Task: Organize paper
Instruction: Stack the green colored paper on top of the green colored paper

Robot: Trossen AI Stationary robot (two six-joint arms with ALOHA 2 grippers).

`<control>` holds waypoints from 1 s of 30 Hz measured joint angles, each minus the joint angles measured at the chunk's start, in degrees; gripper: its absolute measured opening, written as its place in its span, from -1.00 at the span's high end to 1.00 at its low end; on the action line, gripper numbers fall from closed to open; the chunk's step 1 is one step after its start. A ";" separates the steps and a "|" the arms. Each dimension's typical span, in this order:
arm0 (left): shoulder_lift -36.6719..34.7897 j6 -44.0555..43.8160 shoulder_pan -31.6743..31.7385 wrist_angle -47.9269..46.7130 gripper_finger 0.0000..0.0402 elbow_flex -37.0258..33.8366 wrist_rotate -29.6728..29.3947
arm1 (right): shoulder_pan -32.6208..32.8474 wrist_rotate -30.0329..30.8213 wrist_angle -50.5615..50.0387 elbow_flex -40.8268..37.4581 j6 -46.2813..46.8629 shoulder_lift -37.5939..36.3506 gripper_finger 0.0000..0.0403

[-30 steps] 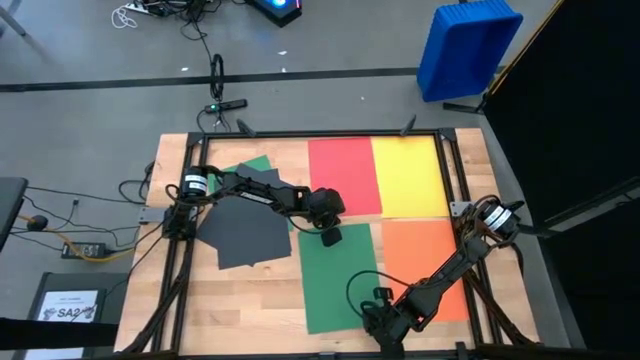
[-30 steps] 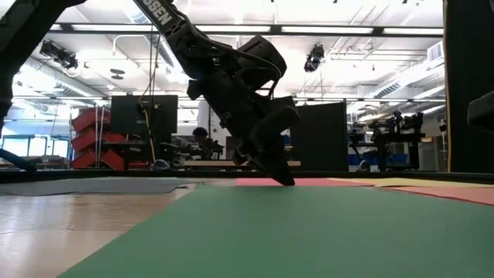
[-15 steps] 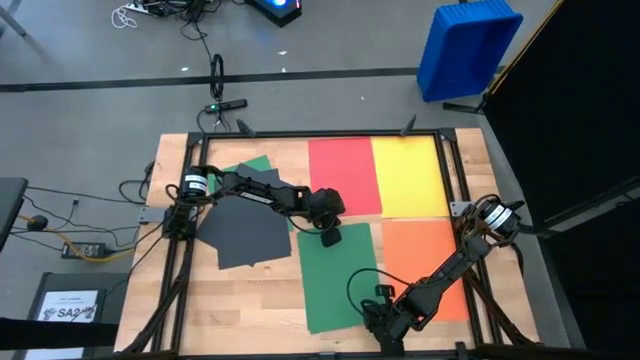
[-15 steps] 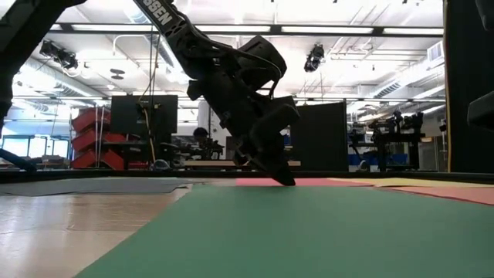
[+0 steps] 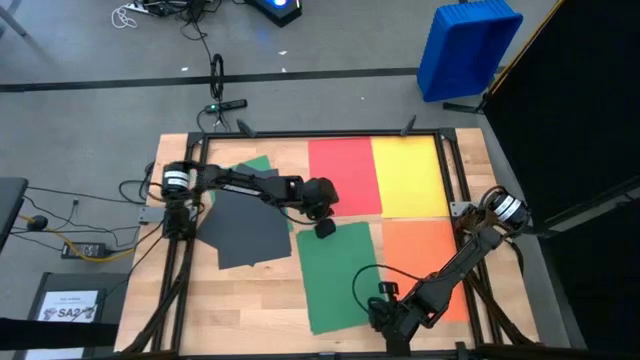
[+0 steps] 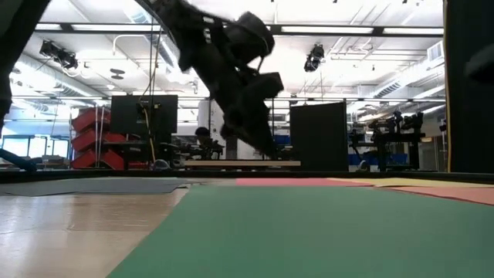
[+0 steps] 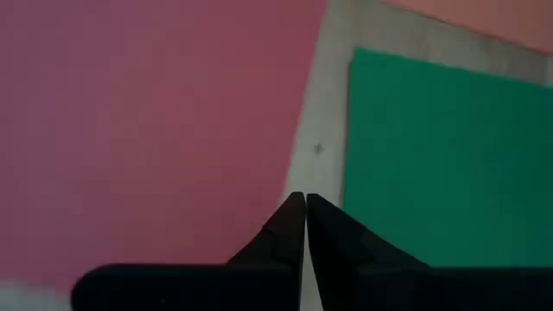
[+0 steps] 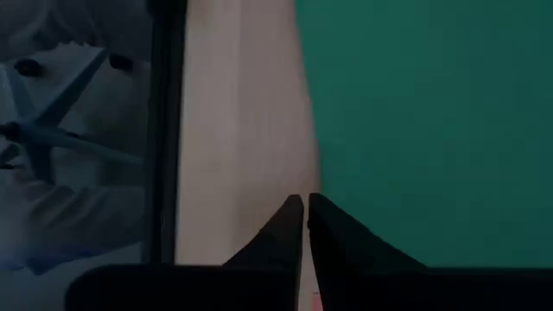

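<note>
**Coloured sheets spread over the table, both grippers clenched on nothing**

The table (image 5: 140,300) carries seven sheets of paper. At the far side a red sheet (image 5: 345,176) and a yellow sheet (image 5: 408,177) lie edge to edge. Nearer, a big green sheet (image 5: 335,278) sits just beside an orange sheet (image 5: 425,262), with a thin strip of wood between them. Over on the left two overlapping dark grey sheets lie skewed, covering most of a second green sheet (image 5: 256,164), whose corner pokes out at the far side.

The left gripper (image 5: 325,228) hangs at the middle of the table, just above the bare gap where the red sheet's near edge meets the far corner of the big green one. From table height it (image 6: 266,145) is clearly lifted off the surface. Its fingers (image 7: 289,226) are pressed tight together and hold nothing.

The right gripper (image 5: 388,322) is low at the near edge of the table, by the near right corner of the big green sheet. Its fingers (image 8: 289,226) are likewise pinched together and empty, pointing along that sheet's edge beside bare wood and the black frame rail (image 8: 166,130).
</note>
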 joint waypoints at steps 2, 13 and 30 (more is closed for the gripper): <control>-2.27 0.40 -0.32 -4.12 1.00 0.00 -1.68 | -0.41 1.32 -0.94 0.00 -0.97 -1.15 1.00; -8.85 -6.91 -9.94 -16.80 1.00 -1.33 -7.86 | -8.47 9.01 -22.79 -0.82 -1.97 -3.76 1.00; -8.96 -21.31 -16.86 -24.79 1.00 -6.49 -10.24 | -28.57 5.66 -13.52 -15.53 -15.40 -14.11 1.00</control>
